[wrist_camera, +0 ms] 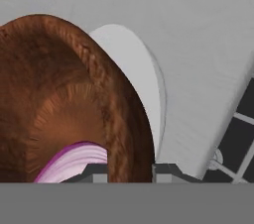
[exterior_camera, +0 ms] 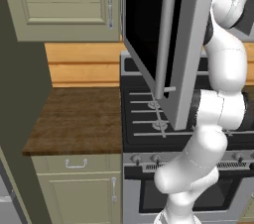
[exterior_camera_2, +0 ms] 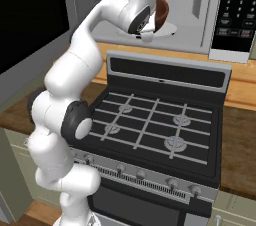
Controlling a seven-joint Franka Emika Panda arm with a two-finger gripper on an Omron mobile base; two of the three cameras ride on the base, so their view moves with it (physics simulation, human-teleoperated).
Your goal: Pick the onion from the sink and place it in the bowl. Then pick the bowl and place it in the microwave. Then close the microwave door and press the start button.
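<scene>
The reddish-brown bowl (wrist_camera: pixel 64 94) rests on the white turntable (wrist_camera: pixel 134 79) inside the open microwave (exterior_camera_2: pixel 192 0). In it lies the purple onion (wrist_camera: pixel 74 161). My gripper (wrist_camera: pixel 129 172) reaches into the cavity from the front, one fingertip inside the bowl's rim and one outside, shut on it. In the right base view the hand (exterior_camera_2: pixel 142 20) covers most of the bowl (exterior_camera_2: pixel 162 12). The microwave door (exterior_camera: pixel 183 44) hangs wide open to the left, its bar handle facing out. The keypad (exterior_camera_2: pixel 239 5) is on the microwave's right. The sink is out of view.
A black gas range (exterior_camera_2: pixel 150 120) with grates lies below the microwave. The open door juts out over its left side. A wooden counter (exterior_camera: pixel 74 119) lies to the left, under beige wall cabinets (exterior_camera: pixel 64 0).
</scene>
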